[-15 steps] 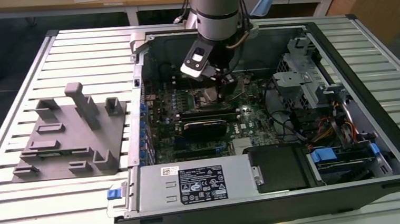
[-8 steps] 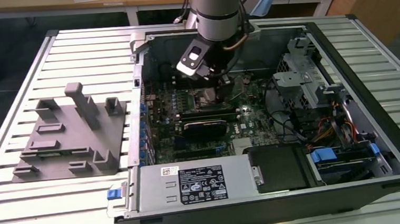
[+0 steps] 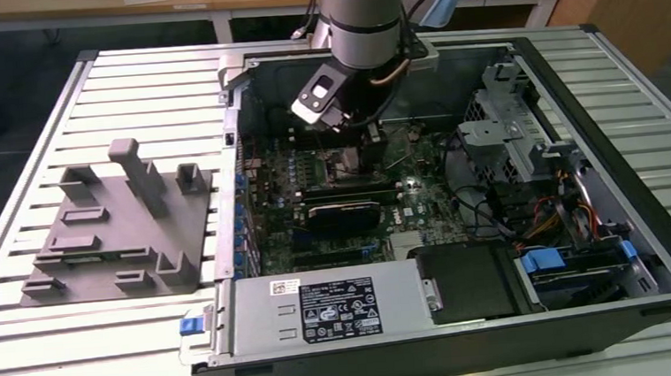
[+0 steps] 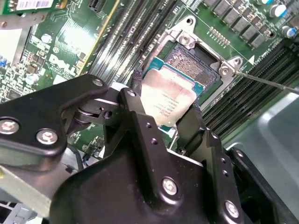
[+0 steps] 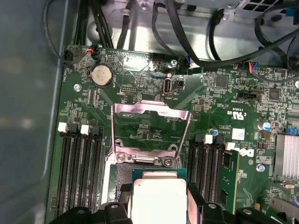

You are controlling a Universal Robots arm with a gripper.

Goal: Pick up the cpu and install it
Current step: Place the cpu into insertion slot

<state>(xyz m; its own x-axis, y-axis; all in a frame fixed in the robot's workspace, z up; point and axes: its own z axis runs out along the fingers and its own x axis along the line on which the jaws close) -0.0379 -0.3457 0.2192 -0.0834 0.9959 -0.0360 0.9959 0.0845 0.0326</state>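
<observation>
Bench, exterior view: ribbed aluminium table [image 3: 127, 87] carried an open black computer case [image 3: 659, 245], with the grey robot arm [image 3: 359, 18] reaching in.
Second wrist view: black two-finger gripper [image 4: 166, 95] pinched the flat, square, silver-topped cpu [image 4: 170, 105] by its edges, tilted over the square metal-framed socket [image 4: 196, 60].
First wrist view: hinged steel load plate [image 5: 150, 112] stood open.
Progress: pickup apparently done; cpu not yet seated.
</observation>
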